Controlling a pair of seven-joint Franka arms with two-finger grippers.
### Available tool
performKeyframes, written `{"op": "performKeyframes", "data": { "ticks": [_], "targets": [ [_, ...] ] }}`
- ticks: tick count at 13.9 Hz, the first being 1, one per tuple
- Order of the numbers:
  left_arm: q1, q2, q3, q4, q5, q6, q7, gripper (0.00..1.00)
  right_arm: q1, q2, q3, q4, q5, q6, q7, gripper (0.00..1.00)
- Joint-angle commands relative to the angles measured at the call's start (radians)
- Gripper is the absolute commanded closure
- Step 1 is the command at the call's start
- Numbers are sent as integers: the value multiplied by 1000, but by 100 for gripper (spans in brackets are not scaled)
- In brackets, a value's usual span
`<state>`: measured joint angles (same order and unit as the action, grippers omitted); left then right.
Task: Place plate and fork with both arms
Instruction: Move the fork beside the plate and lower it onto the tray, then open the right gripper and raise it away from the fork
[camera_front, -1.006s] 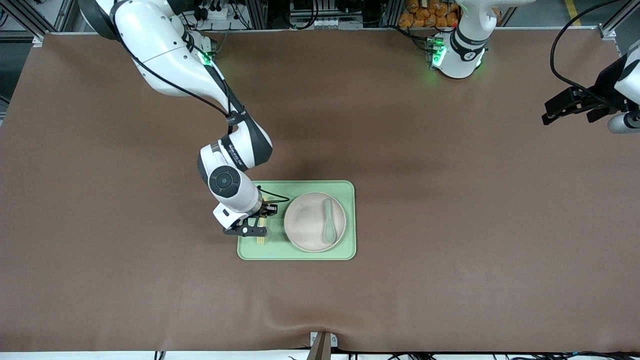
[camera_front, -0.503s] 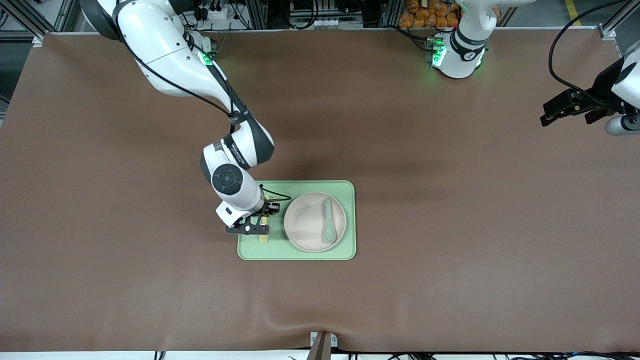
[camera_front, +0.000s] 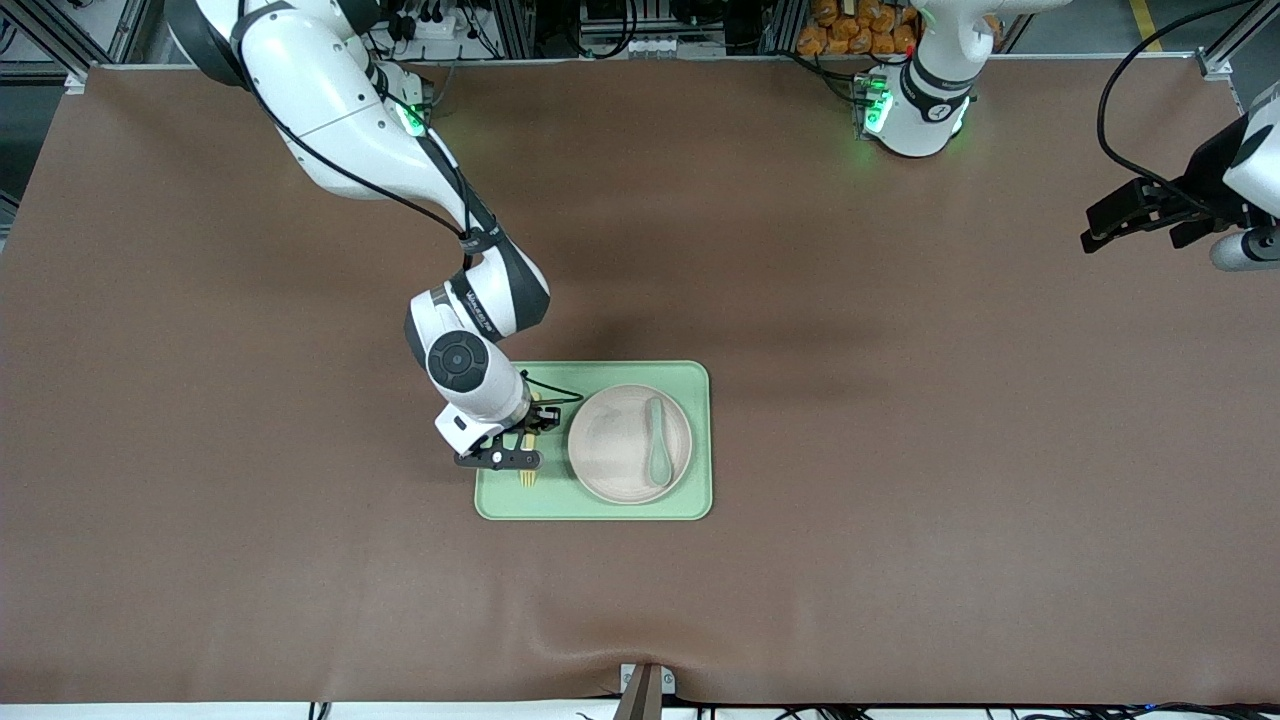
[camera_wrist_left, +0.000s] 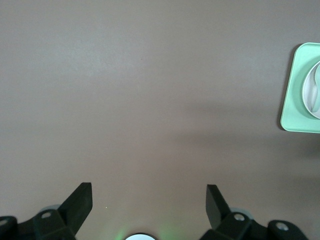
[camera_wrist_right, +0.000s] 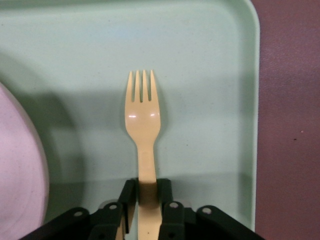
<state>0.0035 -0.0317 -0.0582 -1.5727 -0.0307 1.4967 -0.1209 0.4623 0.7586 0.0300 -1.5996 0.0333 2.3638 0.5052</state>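
The right gripper (camera_wrist_right: 145, 197) is opening around the fork's handle on the green tray (camera_front: 690, 440), beside the plate (camera_front: 615, 445); tines point toward the table's front-camera edge. The left gripper (camera_wrist_left: 149, 200), jaws spread, waits near the left arm's end.

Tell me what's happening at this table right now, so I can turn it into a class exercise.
The right gripper is opening around the handle of the pale-yellow fork, letting go of it on the green tray, beside the plate. A grey-green spoon lies on the plate. The left gripper is open and waits over bare table at the left arm's end.
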Motion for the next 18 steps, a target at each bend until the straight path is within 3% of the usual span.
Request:
{"op": "performKeyframes", "data": {
  "ticks": [1, 3, 6, 12, 18],
  "targets": [
    [4, -11, -5, -10, -12, 11, -16, 0, -8, -25, 5, -5, 10, -12, 1, 15],
    [4, -10, -5, -10, -12, 13, -16, 0, -11, -47, 10, 35, 36, -78, 6, 0],
    [4, -10, -5, -12, -12, 14, -16, 0, -46, -91, 8, 108, 42, -216, 4, 0],
    [0, -10, -5, -27, -12, 28, -16, 0, -160, -229, 5, 116, 37, -348, -11, 0],
    [-2, -10, -5, -30, -12, 31, -14, 0, -305, -334, 19, 113, 36, -460, -192, 0]
  ]
}}
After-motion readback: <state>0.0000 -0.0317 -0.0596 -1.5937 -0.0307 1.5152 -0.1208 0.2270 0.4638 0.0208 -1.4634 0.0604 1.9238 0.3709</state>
